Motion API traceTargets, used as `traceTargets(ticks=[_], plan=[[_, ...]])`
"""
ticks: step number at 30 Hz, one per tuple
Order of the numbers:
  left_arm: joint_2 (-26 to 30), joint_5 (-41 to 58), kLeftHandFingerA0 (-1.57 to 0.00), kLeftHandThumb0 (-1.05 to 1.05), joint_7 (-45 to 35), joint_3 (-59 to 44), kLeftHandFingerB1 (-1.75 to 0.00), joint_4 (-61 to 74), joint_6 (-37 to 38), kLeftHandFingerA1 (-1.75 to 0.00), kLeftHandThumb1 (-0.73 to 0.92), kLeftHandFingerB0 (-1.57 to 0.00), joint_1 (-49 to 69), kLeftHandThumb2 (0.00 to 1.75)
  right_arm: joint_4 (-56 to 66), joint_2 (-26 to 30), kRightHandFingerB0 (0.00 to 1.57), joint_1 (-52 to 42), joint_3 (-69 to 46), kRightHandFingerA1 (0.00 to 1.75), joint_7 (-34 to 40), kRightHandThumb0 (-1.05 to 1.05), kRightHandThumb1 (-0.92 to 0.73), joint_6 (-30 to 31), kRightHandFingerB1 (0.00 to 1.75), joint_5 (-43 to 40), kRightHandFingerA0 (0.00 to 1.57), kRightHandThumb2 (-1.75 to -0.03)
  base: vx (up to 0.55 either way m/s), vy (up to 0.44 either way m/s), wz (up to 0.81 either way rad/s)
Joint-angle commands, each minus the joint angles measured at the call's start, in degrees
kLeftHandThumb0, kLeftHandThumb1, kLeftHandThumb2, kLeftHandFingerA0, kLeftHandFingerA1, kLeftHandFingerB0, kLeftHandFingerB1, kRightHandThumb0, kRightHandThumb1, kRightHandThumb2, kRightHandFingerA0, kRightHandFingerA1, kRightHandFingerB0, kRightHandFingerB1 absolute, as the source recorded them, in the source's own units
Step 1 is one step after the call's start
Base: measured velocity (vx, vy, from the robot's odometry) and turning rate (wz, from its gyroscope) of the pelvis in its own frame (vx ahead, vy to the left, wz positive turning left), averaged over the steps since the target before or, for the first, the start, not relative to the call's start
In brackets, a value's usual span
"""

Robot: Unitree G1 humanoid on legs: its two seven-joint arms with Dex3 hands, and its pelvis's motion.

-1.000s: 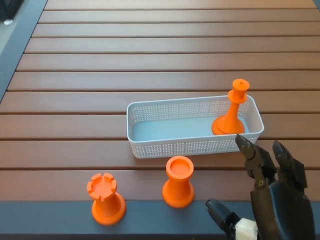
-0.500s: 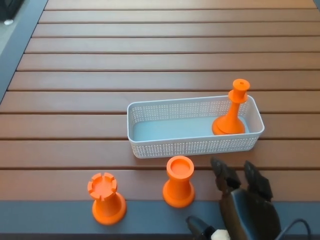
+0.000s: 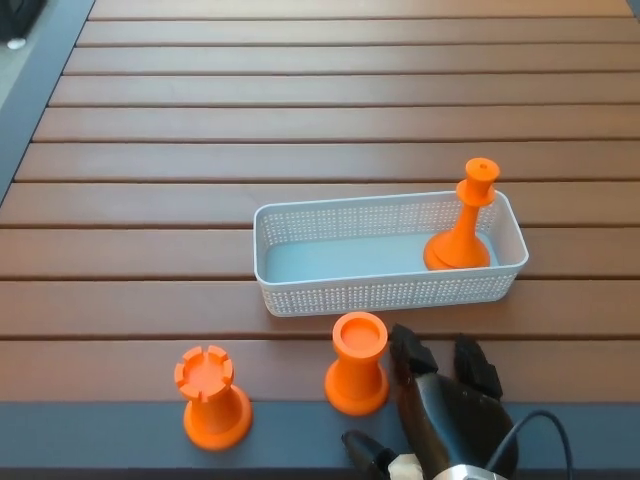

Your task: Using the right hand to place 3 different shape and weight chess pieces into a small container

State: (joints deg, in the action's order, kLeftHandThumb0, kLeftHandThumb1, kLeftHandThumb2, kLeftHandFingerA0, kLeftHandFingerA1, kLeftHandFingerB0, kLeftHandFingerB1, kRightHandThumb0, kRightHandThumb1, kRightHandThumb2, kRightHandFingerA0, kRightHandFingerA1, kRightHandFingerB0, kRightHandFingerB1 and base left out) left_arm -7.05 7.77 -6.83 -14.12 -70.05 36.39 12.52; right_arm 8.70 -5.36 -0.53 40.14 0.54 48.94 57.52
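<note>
Right hand (image 3: pixel 440 405): it comes in at the bottom edge of the picture, its fingers (image 3: pixel 408 350) spread apart and holding nothing; the thumb shows low, near the bottom edge.
Cup-topped piece (image 3: pixel 357 363): orange, it stands upright on the table (image 3: pixel 200 150), just beside the hand on its left side; I cannot tell if a fingertip touches it.
Rook (image 3: pixel 212 397): orange, with a notched top, upright, further to the left of the hand, beyond the cup-topped piece and well apart from the fingers.
Container (image 3: pixel 300 290): a white mesh basket, long and low, it lies beyond the fingertips, near them but not touching.
Tall piece (image 3: pixel 464 222): orange, slim with a small knob on top, it stands upright inside the container at its right end, beyond the hand.
Left hand: it does not show.
</note>
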Motion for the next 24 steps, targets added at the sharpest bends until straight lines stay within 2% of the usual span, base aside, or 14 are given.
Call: traceTargets(ticks=[1,9,10,11,12,17,18,19,20,23,24], plan=[[0.46,-0.92,-1.43,-0.06,0.03,0.59,-1.3,-0.14,0.89,-1.31,0.51,-1.43,0.69,1.25,-0.46,-2.65,0.04,1.4,2.2,0.19,-0.54,-1.05,-0.64,2.28,0.0,2.24,0.0,-1.11,0.0,0.0,0.0],[0.84,-0.2,-1.43,-0.06,0.14,0.52,-1.31,0.05,-0.68,-1.31,0.51,-1.43,0.67,1.25,-0.59,-3.35,0.08,0.53,1.86,0.18,1.14,-1.04,-0.63,1.88,0.03,0.56,0.0,-1.07,0.0,0.0,0.0],[0.66,0.17,-1.48,-0.17,-0.22,0.23,-1.28,0.02,-0.73,-1.3,0.16,-1.44,0.72,1.63,-0.69,-3.77,0.0,0.45,1.8,0.2,1.62,-1.0,-0.6,1.86,0.06,0.36,0.0,-1.05,0.0,0.0,0.0],[0.53,0.32,-1.48,-0.17,-0.32,0.11,-1.28,0.04,-0.73,-1.3,0.16,-1.44,0.75,1.63,-0.88,-3.92,0.0,0.49,1.77,0.2,1.91,-1.0,-0.6,1.82,0.06,0.34,0.0,-1.05,0.0,0.0,0.0],[0.28,0.27,-1.44,-0.06,-0.37,0.11,-1.31,0.13,-0.55,-1.32,0.51,-1.44,1.09,1.25,-1.44,-4.4,0.0,0.27,1.32,0.21,3.6,-1.0,-0.6,0.82,0.06,-0.38,0.0,-1.04,0.0,0.0,0.0],[0.3,0.44,-1.45,-0.06,-2.45,-0.14,-1.32,-0.28,0.65,-1.33,0.46,-1.47,1.4,1.23,-2.76,-6.48,0.03,0.06,-0.46,0.24,6.78,-0.93,-0.58,-0.12,0.1,-2.5,0.0,-1.03,0.0,0.0,0.0],[0.31,0.6,-1.46,-0.07,-2.92,-0.33,-1.32,-0.41,0.59,-1.33,0.46,-1.47,1.43,1.23,-3.09,-7.23,0.1,0.06,-1.28,0.17,7.9,-1.03,-0.64,-0.78,0.03,-3.46,0.0,-1.02,0.0,0.0,0.0],[0.32,0.66,-1.46,-0.07,-3.08,-0.43,-1.32,-0.48,0.51,-1.33,0.46,-1.47,1.44,1.23,-3.24,-7.64,0.1,0.04,-1.75,0.17,8.55,-1.03,-0.64,-1.19,0.03,-4.03,0.0,-1.02,0.0,0.0,0.0],[0.29,0.79,-1.54,-0.19,-3.24,-0.62,-1.19,-0.61,0.26,-1.23,0.1,-1.51,1.46,1.67,-3.56,-8.63,0.09,0.06,-2.94,0.26,9.74,-0.91,-0.58,-2.08,0.11,-5.48,0.0,-0.99,0.0,0.0,0.0],[0.25,0.9,-1.54,-0.19,-3.35,-0.77,-1.19,-0.69,0.08,-1.23,0.1,-1.51,1.46,1.67,-3.85,-9.42,0.09,0.14,-3.94,0.26,10.58,-0.91,-0.58,-2.75,0.11,-6.7,0.0,-0.99,0.0,0.0,0.0],[0.21,0.74,-1.46,-0.06,-3.17,-0.82,-1.32,-1.03,-0.54,-1.33,0.48,-1.46,1.32,1.24,-4.61,-10.71,0.06,0.46,-5.17,0.33,12.38,-0.88,-0.6,-4.46,0.13,-8.47,0.03,-0.99,0.0,0.0,0.0]])
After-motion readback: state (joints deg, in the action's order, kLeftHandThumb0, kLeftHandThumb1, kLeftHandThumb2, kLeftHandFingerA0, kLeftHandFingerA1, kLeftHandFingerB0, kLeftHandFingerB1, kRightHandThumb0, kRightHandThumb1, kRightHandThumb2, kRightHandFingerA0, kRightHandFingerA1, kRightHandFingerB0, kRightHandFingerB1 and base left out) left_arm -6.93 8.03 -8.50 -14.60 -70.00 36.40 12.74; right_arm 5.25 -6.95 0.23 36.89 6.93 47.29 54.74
